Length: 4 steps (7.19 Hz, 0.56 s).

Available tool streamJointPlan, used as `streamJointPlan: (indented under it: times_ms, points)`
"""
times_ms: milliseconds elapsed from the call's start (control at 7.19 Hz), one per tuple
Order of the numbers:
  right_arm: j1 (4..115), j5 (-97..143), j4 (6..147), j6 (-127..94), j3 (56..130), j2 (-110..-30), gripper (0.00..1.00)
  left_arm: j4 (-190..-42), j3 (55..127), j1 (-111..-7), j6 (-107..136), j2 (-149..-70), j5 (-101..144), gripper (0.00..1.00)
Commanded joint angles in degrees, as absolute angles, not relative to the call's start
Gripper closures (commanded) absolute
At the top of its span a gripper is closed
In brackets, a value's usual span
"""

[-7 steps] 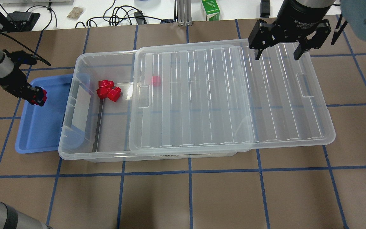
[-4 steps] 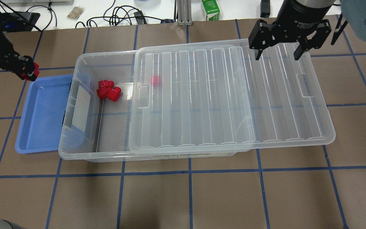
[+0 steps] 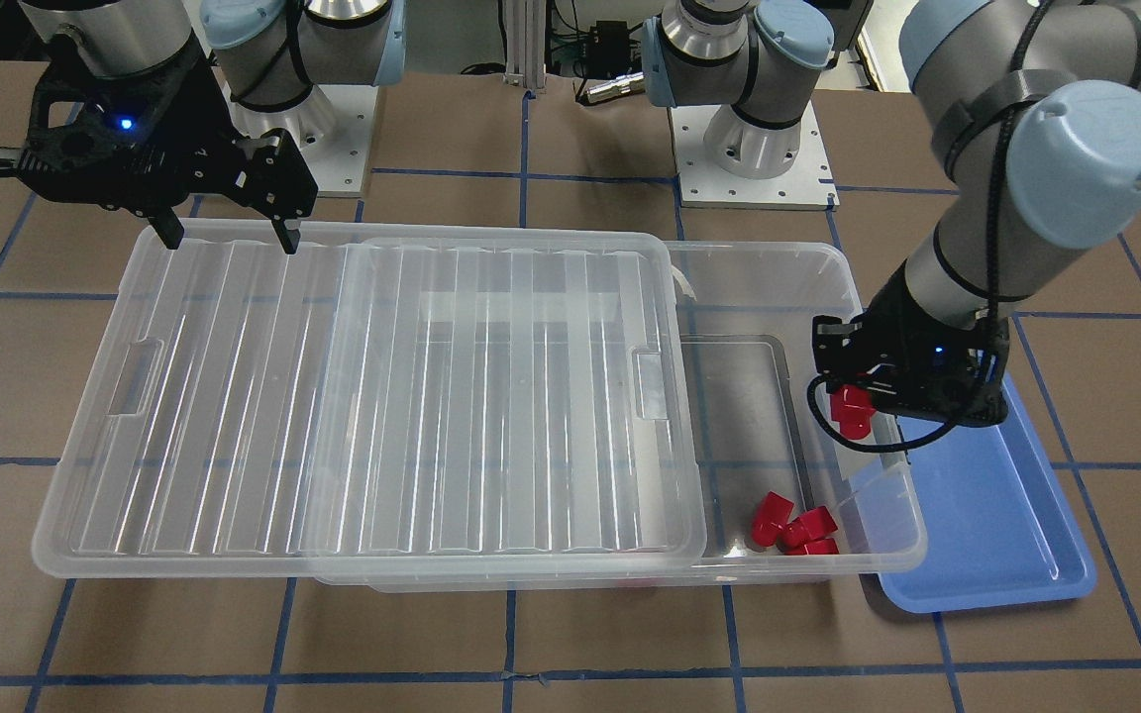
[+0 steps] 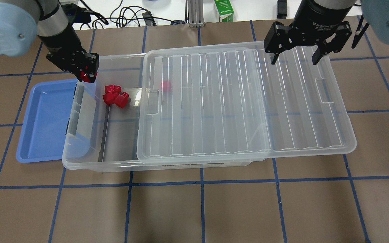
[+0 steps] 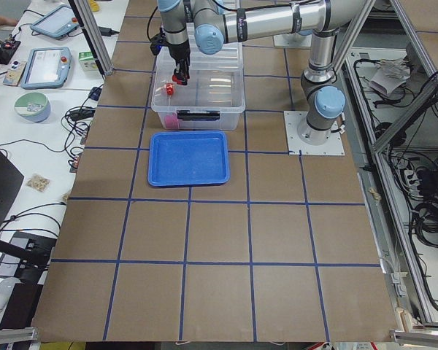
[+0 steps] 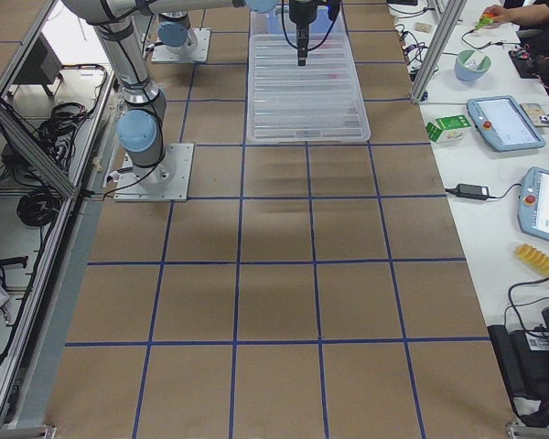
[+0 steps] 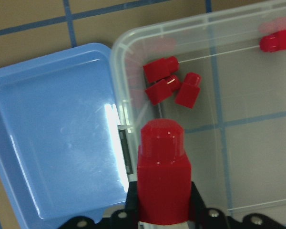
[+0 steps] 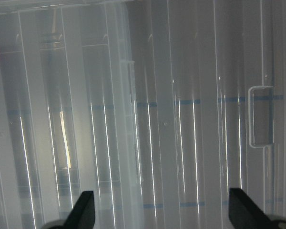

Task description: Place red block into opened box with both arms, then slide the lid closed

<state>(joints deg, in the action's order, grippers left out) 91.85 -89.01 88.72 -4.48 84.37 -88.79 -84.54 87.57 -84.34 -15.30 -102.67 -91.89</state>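
My left gripper (image 4: pixel 87 75) is shut on a red block (image 4: pixel 85 78), held above the far left corner of the clear box (image 4: pixel 113 58), right over its end rim. In the left wrist view the held block (image 7: pixel 163 176) stands between the fingers above the box's end wall. Three more red blocks (image 4: pixel 115 96) lie clustered on the box floor, and another (image 4: pixel 166 85) shows through the lid. The ribbed clear lid (image 4: pixel 248 101) sits slid to the right, leaving the box's left end uncovered. My right gripper (image 4: pixel 295 61) hangs open above the lid's far edge.
A shallow blue tray (image 4: pixel 46 118) with nothing in it lies against the box's left end. Cables and a green carton (image 4: pixel 224 10) sit beyond the table's far edge. The brown mat has a blue tape grid.
My left arm has carried the red block up out of the blue tray, towards the far side, then right to the box's far left corner. The right gripper and the lid have not moved.
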Motion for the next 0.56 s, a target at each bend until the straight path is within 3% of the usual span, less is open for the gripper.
streamJointPlan:
  times_ms: [0, 417]
  points:
    - [91.8, -89.0, 88.8, -4.5, 84.4, -88.8, 0.0, -76.4, 96.4, -85.9, -13.9, -102.4, -91.9, 1.0]
    - [91.8, -89.0, 88.8, -4.5, 84.3, -88.8, 0.0, -69.3, 103.1, -86.0, -13.9, -102.2, -91.8, 1.0]
